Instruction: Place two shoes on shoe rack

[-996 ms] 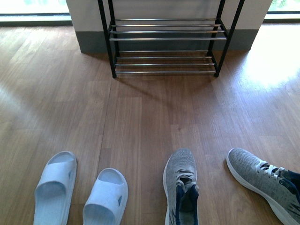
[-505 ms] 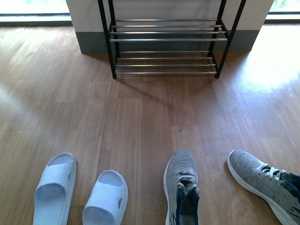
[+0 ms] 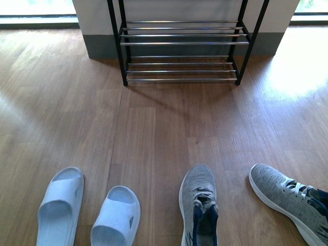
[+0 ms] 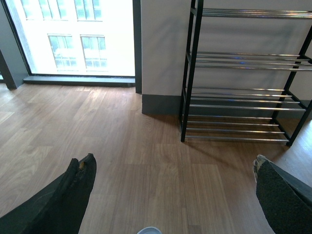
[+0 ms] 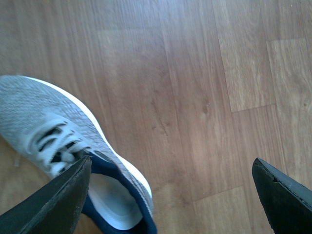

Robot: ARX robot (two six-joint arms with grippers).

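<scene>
Left gripper (image 4: 173, 161): fingers (image 4: 68, 195) spread wide, nothing between, bare floor (image 4: 122, 146) below. Right gripper (image 5: 171, 161): fingers (image 5: 58, 195) also wide apart, empty; one finger overlaps navy collar of grey sneaker (image 5: 53, 122) lying on floor. Front view: no arm visible; centre sneaker (image 3: 199, 205), right sneaker (image 3: 287, 197), left slipper (image 3: 60, 205), second slipper (image 3: 116, 215) all on near floor. Rack (image 3: 182, 43) upright against wall (image 3: 92, 10), well apart from shoes

The shoe rack (image 3: 182, 43) top and right sneaker (image 3: 287, 197) heel are cut off.
</scene>
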